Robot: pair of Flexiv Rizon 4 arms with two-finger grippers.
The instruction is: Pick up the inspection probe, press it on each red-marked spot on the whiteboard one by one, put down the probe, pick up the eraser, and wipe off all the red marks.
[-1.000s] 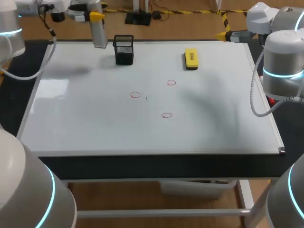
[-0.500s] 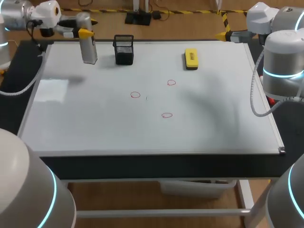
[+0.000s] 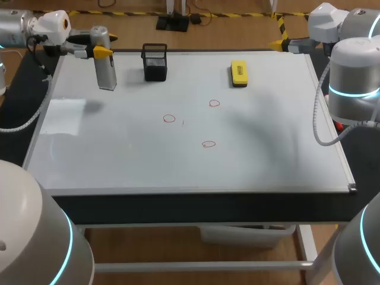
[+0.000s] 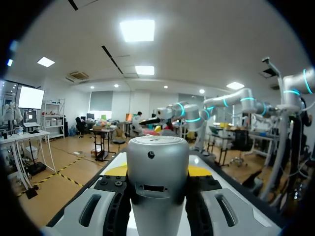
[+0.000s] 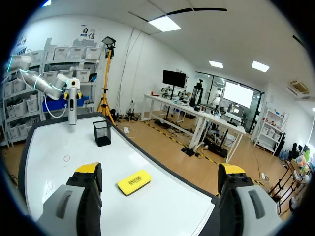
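1. Head view: the left fingers (image 3: 102, 52) held the probe (image 3: 107, 72) upright over the whiteboard (image 3: 119, 160), left of the cup (image 3: 154, 62). The eraser (image 3: 238, 73) lay flat on the whiteboard, well to the right of the cup. Three red marks (image 3: 169, 119) sat nearer the robot than the cup, towards the eraser's side. The right fingers (image 3: 276, 43) hung past the whiteboard's far edge, farther right of the cup than the eraser.
2. Left wrist view: the left fingers (image 4: 117, 170) pinched the silver probe (image 4: 157, 162) from both sides.
3. Right wrist view: the right fingers (image 5: 88, 169) stood spread wide. The eraser (image 5: 134, 182) lay on the whiteboard (image 5: 54, 182) ahead of them, nearer than the cup (image 5: 102, 132). The probe (image 5: 73, 105) hung upright beyond the cup. One of the red marks (image 5: 66, 158) showed near the cup.
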